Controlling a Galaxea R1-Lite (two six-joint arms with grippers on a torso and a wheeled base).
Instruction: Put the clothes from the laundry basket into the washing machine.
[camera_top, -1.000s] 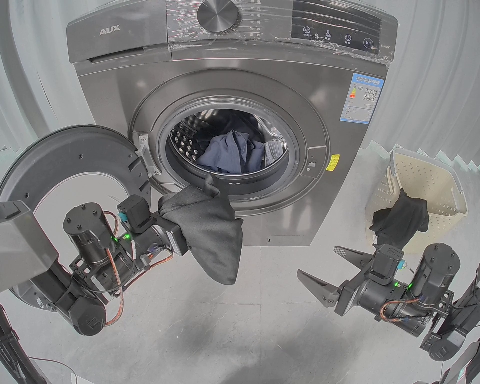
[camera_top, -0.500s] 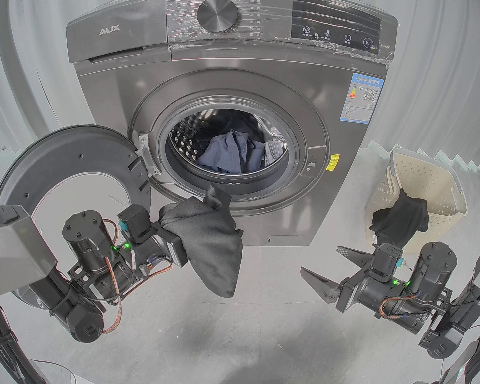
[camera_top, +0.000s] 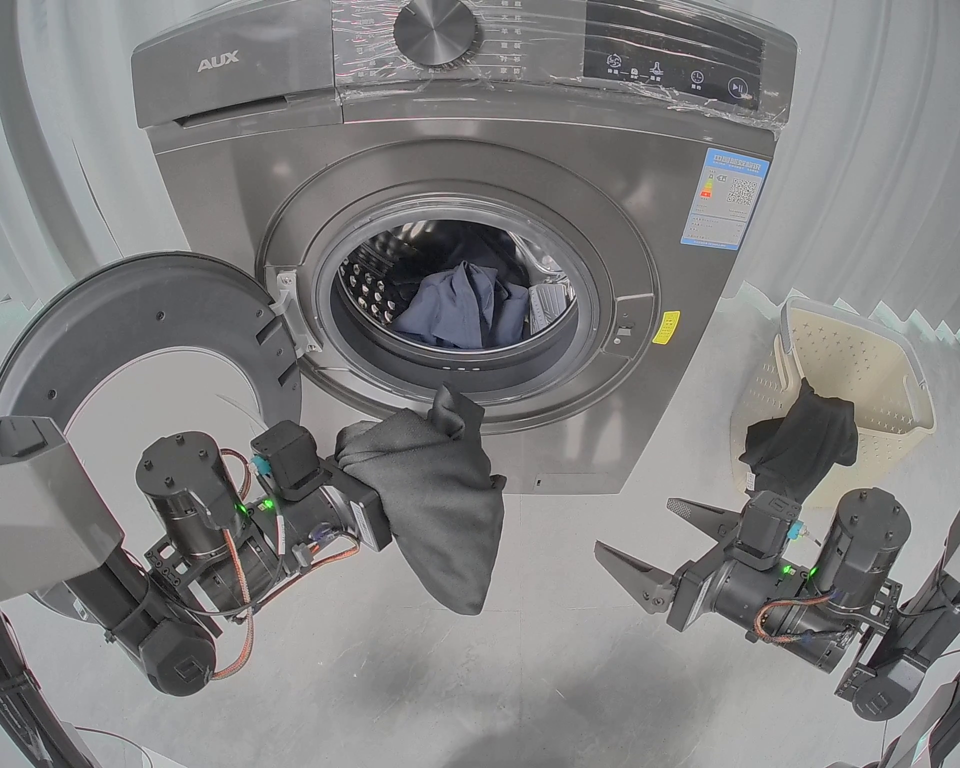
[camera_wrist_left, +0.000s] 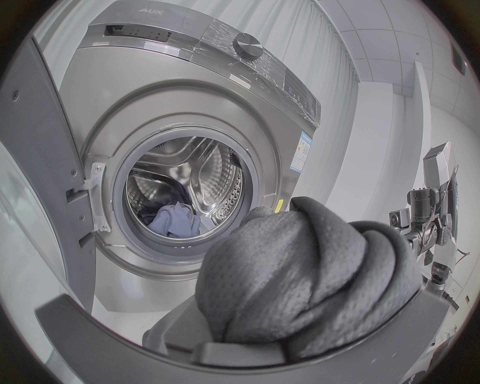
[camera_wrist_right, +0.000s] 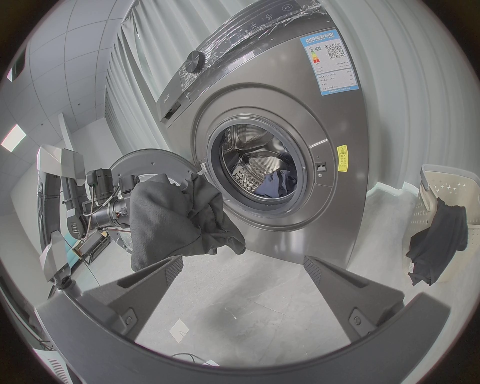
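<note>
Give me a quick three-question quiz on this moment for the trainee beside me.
1. True or false: the door of the washing machine stands open.
2. What does the left gripper hold? A. a dark grey garment B. a white towel C. nothing
3. Fill in: the black garment not yet loaded hangs over the rim of the ____.

Key: 1. True. 2. A. 3. laundry basket.
</note>
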